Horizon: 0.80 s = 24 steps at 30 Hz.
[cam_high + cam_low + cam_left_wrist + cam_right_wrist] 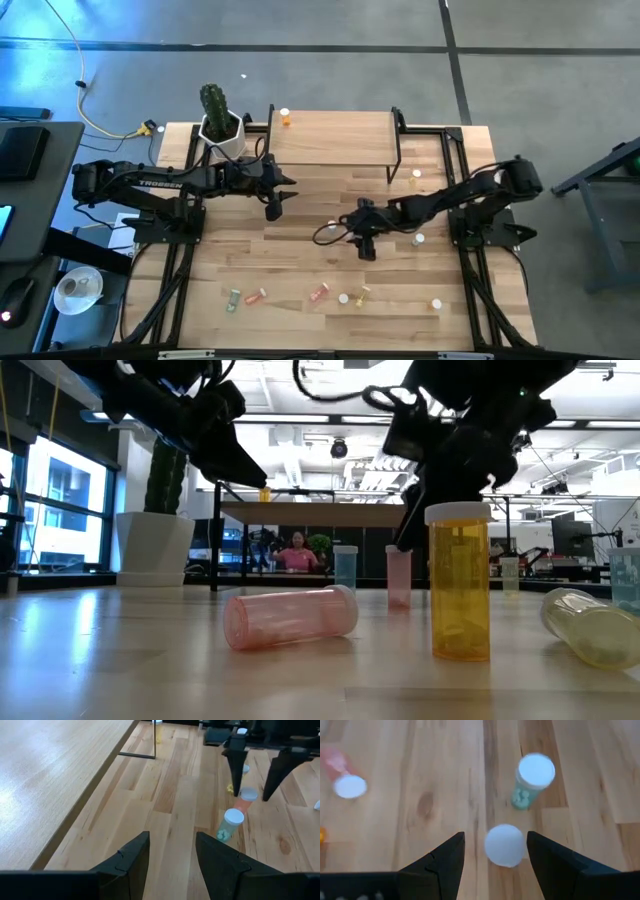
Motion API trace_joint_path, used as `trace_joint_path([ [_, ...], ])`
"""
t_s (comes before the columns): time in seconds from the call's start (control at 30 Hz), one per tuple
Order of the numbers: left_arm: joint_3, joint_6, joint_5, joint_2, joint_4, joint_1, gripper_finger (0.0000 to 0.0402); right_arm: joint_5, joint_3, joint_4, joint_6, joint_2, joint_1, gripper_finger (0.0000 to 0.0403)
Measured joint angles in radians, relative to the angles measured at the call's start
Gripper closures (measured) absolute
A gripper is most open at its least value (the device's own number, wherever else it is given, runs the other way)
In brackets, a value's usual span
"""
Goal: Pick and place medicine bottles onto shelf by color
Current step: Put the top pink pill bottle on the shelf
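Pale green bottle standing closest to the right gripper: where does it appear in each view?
High view: pale green bottle, a white-capped speck just left of the right gripper.
Low view: upright mid-table, left of the pink bottle.
Left wrist view: in front of the right gripper.
Right wrist view: beyond the open fingers.
Shared landmark: the right gripper.

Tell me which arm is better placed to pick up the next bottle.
Right, probably. The right gripper hangs open directly above an upright white-capped bottle, its fingers either side of the cap. The left gripper, open and empty, is near the shelf.
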Motion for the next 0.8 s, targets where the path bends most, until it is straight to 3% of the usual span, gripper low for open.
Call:
trace_joint_path([
  [0.27, 0.0, 0.0, 0.0, 0.0, -0.001, 0.0, 0.025, -0.006, 0.0, 0.02, -0.017, 0.014, -0.008, 0.0202],
  [0.63, 0.0, 0.0, -0.003, 0.0, 0.0, 0.0, 0.025, -0.053, 0.0, 0.022, -0.018, 0.008, -0.012, 0.0286],
  [0.8, 0.0, 0.0, -0.003, 0.0, 0.0, 0.0, 0.025, -0.053, 0.0, 0.018, -0.02, 0.005, -0.012, 0.0305],
])
